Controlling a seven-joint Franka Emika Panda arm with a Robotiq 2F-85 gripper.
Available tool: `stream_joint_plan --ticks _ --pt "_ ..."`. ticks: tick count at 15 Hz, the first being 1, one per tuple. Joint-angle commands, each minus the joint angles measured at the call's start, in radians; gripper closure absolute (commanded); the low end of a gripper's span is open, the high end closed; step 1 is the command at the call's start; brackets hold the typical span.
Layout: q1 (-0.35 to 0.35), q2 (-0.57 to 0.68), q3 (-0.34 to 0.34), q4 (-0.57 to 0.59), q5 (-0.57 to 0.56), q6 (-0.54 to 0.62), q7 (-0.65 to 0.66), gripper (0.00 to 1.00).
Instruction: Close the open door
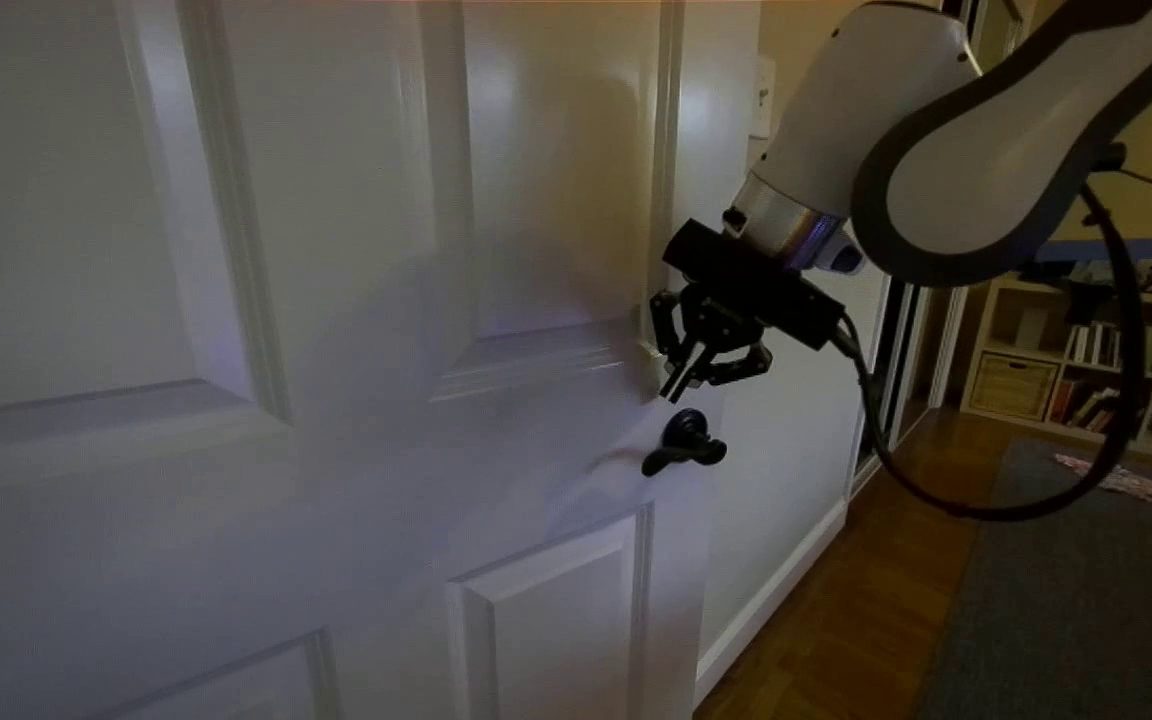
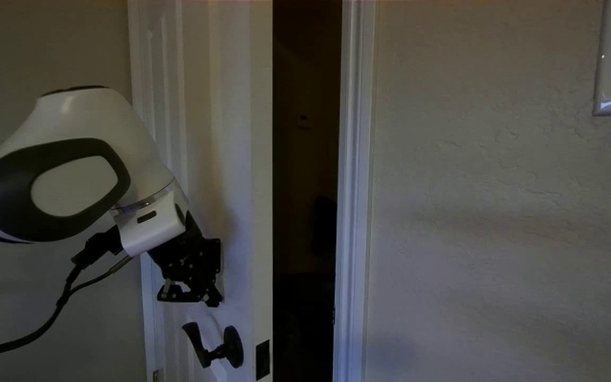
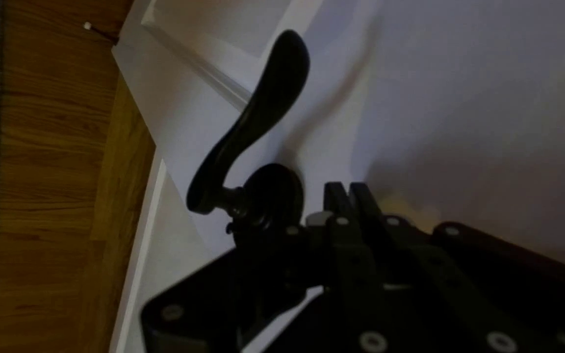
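In the wrist view, the claw (image 3: 348, 189) is seen with its fingertips pressed together; whether the door (image 1: 356, 490) is touched by them cannot be told. Just below the claw in both exterior views, and apart from it, the black lever handle (image 1: 684, 452) is mounted on the door's white panelled face. Beside the handle, a dark latch plate (image 2: 262, 359) is set into the free edge (image 2: 262, 159). In an exterior view this edge is parted from the door frame (image 2: 356, 185) by a dark opening (image 2: 305, 159). Behind the door, a pale wall (image 1: 786, 450) is edged by a baseboard (image 1: 776, 595), and wooden floor (image 1: 836, 610) is laid between that and a grey rug (image 1: 1046, 620). Farthest off, in a shelf unit (image 1: 1026, 352), books (image 1: 1094, 344) are held in two compartments, one above the other; wicker baskets (image 1: 1014, 388) are fitted in others, their contents hidden.
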Motion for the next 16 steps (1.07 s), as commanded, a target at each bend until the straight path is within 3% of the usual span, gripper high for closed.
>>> stream_joint_plan --ticks 1,8,16 --pt "0.090 0.030 -0.107 0.008 -0.061 0.100 0.110 0.93" --pt "0.203 0.102 -0.242 0.070 -0.051 0.162 0.116 0.93" --pt "0.199 0.210 -0.248 0.231 -0.034 0.142 0.092 0.93"
